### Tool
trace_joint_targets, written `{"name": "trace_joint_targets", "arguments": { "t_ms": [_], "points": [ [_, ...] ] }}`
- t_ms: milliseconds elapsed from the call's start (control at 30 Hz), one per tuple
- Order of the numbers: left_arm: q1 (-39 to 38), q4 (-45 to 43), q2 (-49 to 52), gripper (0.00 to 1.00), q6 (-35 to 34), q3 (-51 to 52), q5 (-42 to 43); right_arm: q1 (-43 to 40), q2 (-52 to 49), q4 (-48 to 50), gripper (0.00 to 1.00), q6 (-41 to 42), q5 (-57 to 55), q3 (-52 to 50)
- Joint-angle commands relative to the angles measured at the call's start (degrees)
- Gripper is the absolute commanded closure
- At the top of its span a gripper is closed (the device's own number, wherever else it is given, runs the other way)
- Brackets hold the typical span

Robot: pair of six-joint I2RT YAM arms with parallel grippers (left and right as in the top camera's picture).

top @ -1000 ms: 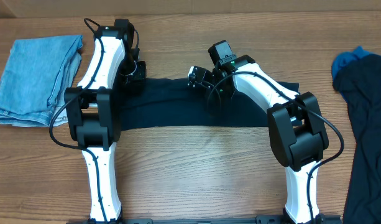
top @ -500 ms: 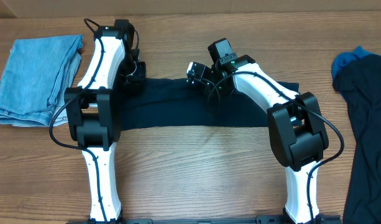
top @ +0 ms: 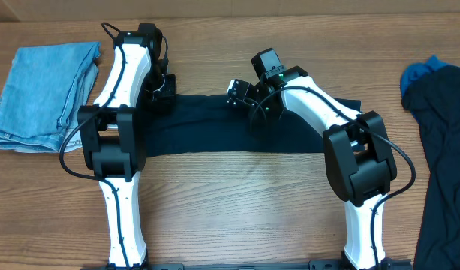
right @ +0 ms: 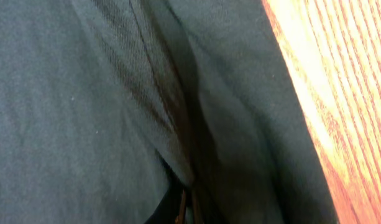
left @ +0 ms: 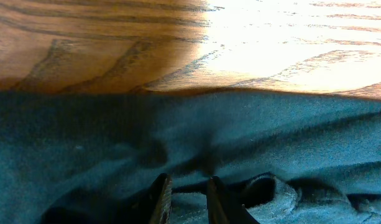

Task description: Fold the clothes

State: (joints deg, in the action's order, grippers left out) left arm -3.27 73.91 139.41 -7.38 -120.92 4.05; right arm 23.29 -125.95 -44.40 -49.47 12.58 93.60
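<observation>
The clothes, a dark navy garment, lie as a wide flat band across the middle of the table. My left gripper sits at the band's far left corner. In the left wrist view its fingers stand slightly apart with a hem of the clothes between them. My right gripper is at the band's far edge near the middle. In the right wrist view the right gripper is shut on a ridge of the clothes that draws up into it.
A folded light blue denim garment lies at the far left of the table. A heap of dark cloth with a blue piece on top covers the right edge. Bare wood shows in front of the band.
The right gripper's jaws have closed on the fabric at the far edge. The left arm and the garment's outline look the same.
</observation>
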Motion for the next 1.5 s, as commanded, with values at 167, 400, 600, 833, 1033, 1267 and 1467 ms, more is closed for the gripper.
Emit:
{"name": "trace_joint_targets", "arguments": {
  "t_ms": [167,400,600,833,1033,1267,1467],
  "points": [
    [0.37,0.13,-0.42,0.76,-0.33,-1.11,-0.20,-0.09,8.94,-3.30,0.96,1.53,-0.07,-0.11],
    [0.37,-0.31,-0.42,0.76,-0.33,-1.11,-0.85,-0.09,8.81,-7.72,0.96,1.55,4.96,-0.35],
    [0.39,-0.26,-0.42,0.76,-0.33,-1.11,-2.45,-0.09,6.75,-8.20,0.96,1.77,7.72,-0.42],
    [0.76,-0.26,-0.42,0.79,0.09,-1.11,-2.67,-0.09,5.97,-8.33,0.78,1.73,7.69,-2.71],
    [0.74,0.04,-0.46,0.88,0.35,-4.11,-2.43,-0.11,6.03,-6.91,0.36,1.75,7.67,-3.43],
    [0.61,8.81,-0.46,0.80,0.07,-25.42,4.00,-2.19,6.32,-7.08,0.36,23.30,0.31,3.28],
    [-0.37,13.29,-0.02,0.80,0.13,-22.75,9.09,-7.91,6.32,-10.69,0.43,36.98,-1.03,3.54]
  ]
}}
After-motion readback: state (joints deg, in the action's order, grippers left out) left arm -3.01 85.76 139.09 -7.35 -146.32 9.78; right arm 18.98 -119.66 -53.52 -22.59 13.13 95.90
